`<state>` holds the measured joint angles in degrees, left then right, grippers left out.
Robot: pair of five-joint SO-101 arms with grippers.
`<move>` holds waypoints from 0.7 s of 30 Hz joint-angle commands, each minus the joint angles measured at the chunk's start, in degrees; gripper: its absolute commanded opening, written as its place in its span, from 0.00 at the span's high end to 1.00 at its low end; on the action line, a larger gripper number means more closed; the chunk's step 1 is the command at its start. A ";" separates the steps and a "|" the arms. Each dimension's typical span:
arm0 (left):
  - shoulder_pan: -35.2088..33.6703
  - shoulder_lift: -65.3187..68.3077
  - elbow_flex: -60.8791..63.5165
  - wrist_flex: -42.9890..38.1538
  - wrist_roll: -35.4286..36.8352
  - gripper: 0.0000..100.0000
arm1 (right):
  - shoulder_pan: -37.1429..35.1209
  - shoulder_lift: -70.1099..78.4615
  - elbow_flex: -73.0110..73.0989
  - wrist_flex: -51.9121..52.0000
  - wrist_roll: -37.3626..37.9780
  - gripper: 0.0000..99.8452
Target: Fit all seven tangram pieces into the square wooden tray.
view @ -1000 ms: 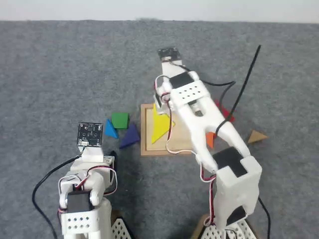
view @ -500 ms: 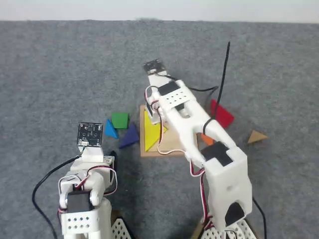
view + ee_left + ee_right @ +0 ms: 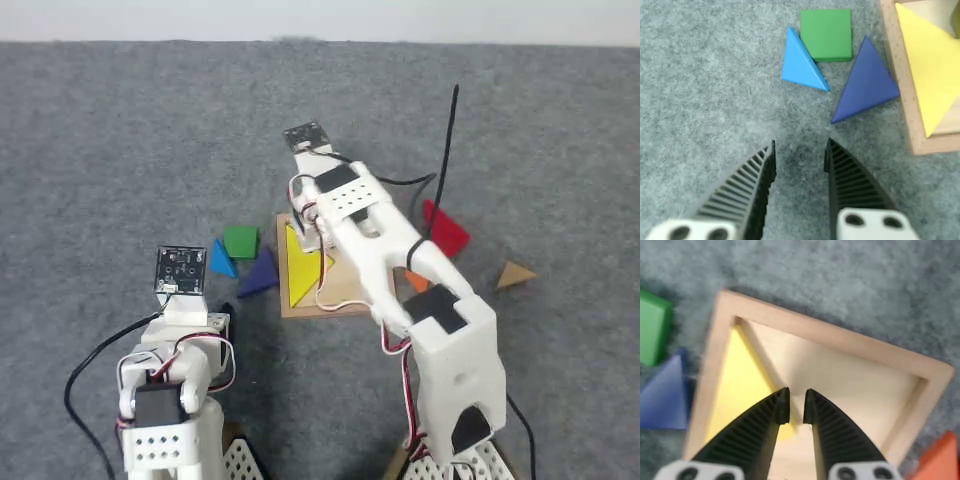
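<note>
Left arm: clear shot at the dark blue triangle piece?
Probably yes. The left hand is open just short of the dark blue triangle piece, only bare grey carpet between; the wooden tray rim sits close beside.

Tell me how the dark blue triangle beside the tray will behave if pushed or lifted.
Probably stiff: the dark blue triangle looks a solid block with crisp edges. Lying flat on the grey carpet, it should drag or pivot rather than roll. Its smooth slanted sides may squirt out of a pinch.
</note>
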<state>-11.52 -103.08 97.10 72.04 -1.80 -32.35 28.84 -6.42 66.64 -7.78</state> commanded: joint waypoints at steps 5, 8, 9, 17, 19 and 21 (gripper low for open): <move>0.35 -0.62 -0.66 0.00 -0.53 0.85 | 7.96 -10.95 -1.23 6.02 2.29 0.94; 0.35 -0.62 -0.66 0.00 -0.53 0.85 | 10.51 -16.13 4.04 4.97 5.01 0.94; 0.35 -0.62 -0.66 0.00 -0.53 0.85 | 11.74 -17.89 6.42 4.09 5.63 0.94; 0.35 -0.62 -0.66 0.00 -0.53 0.85 | 21.58 -23.08 15.38 1.36 13.54 0.81; 0.35 -0.62 -0.66 0.00 -0.53 0.85 | 22.64 -22.02 15.30 1.45 13.45 0.77; 0.35 -0.62 -0.66 0.00 -0.53 0.85 | 23.43 -20.35 15.30 1.27 13.19 0.74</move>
<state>-11.52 -103.08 97.10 72.04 -1.80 -10.37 9.85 9.32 69.27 4.70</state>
